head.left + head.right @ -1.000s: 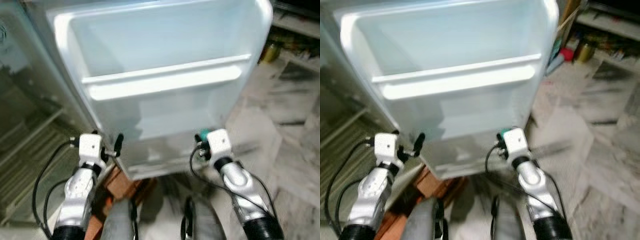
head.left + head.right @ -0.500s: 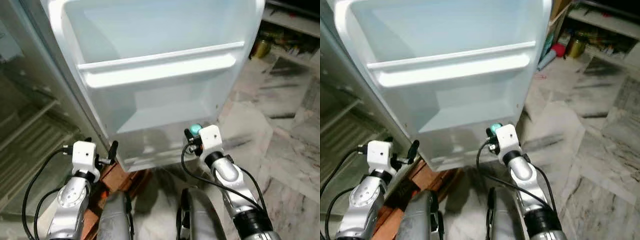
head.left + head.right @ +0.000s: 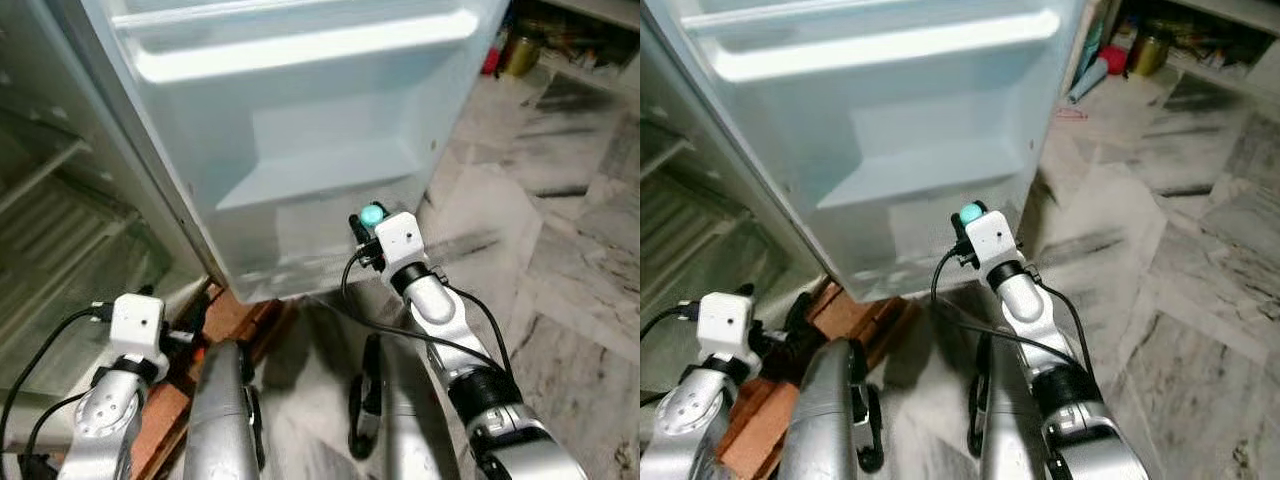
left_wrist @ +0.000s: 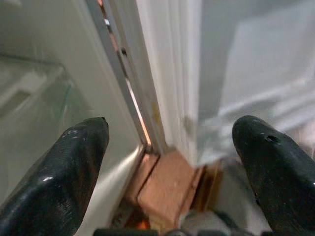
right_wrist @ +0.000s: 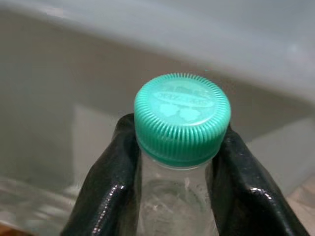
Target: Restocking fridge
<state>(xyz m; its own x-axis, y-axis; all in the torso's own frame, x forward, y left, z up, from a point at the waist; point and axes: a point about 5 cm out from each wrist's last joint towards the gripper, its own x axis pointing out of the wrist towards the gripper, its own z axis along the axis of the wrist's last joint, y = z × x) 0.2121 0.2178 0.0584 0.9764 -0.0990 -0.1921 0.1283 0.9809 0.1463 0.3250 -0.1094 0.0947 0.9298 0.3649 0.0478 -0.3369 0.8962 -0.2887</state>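
The fridge door (image 3: 300, 130) stands open, its white inner face and shelf rail (image 3: 300, 50) towards me. My right gripper (image 5: 179, 142) is shut on the neck of a clear bottle with a green ribbed cap (image 5: 182, 118). The cap (image 3: 371, 214) is held upright just in front of the door's lower part, below the moulded lower shelf (image 3: 320, 175). My left gripper (image 4: 172, 147) is open and empty, low beside the door's hinge corner, over brown bricks (image 4: 167, 196) under the fridge.
The fridge's inside with wire shelves (image 3: 60, 230) lies to the left. Marble floor (image 3: 560, 250) spreads to the right, with jars on a low shelf (image 3: 520, 55) at the back right. My silver legs (image 3: 225, 410) stand below.
The view has tilted down, so the door sits higher in the picture. My right gripper has carried the bottle left and closer to the door's face. My left gripper has sunk lower.
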